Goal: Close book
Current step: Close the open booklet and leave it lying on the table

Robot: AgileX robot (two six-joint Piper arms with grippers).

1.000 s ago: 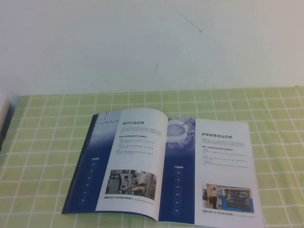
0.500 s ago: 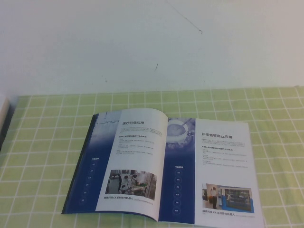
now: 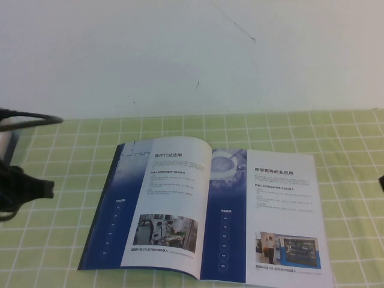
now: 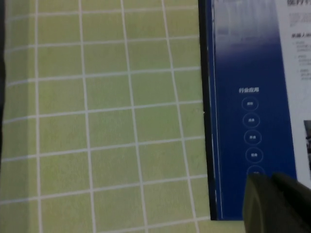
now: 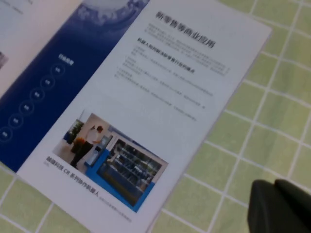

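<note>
An open book [image 3: 204, 210] with blue and white pages lies flat on the green checked tablecloth [image 3: 54, 240]. My left gripper [image 3: 43, 189] has come in at the left edge, a short way left of the book's left page. In the left wrist view the left gripper [image 4: 270, 179] is shut and empty, hovering over the blue margin of the left page [image 4: 252, 97] near its outer corner. My right gripper [image 3: 381, 182] barely shows at the right edge. In the right wrist view the right gripper [image 5: 273, 185] is shut over bare cloth beside the right page [image 5: 146, 97].
A white wall [image 3: 192, 54] rises behind the table. A black cable [image 3: 30, 118] loops in at the far left above the left arm. Cloth shows on both sides of the book and behind it.
The left arm and its cable have entered the high view at the left edge. A tip of the right gripper now shows at the right edge. The book has not moved.
</note>
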